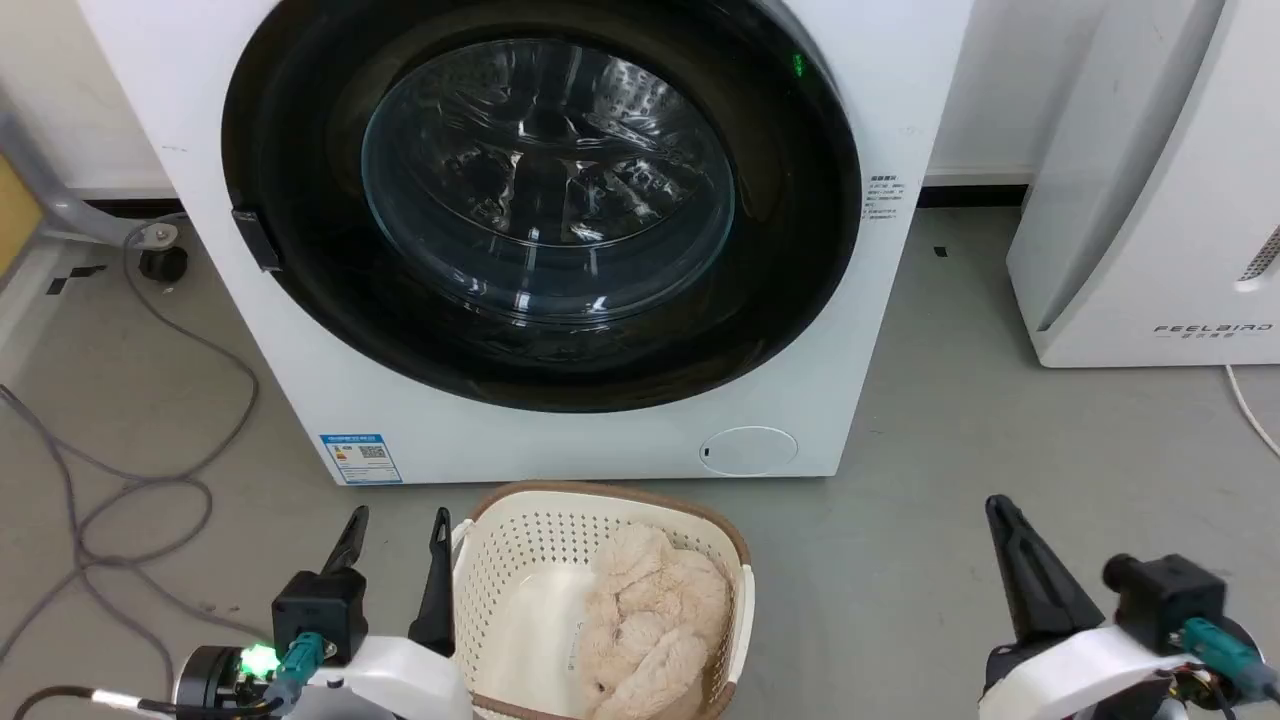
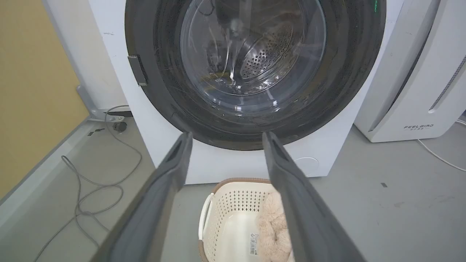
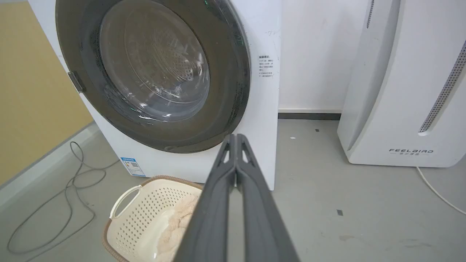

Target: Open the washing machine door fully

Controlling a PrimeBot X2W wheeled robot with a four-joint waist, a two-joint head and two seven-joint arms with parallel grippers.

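Black washing machine door [image 1: 545,200], shut on white washing machine [image 1: 560,445], 12 o'clock, head view. L gripper [image 1: 400,515] at 7, fingers spread, empty. R gripper [image 1: 1000,510] at 5, fingers pressed together, empty.

Head cam: high, tilted down, close to washing machine [image 1: 560,450]. Wrist cams: low, facing it, right one skewed from the right. All share door [image 1: 540,200], basket [image 1: 520,560].

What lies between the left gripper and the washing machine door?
Head view: bare floor, then the white lower front of the washing machine; the laundry basket sits right of the left gripper, not between.
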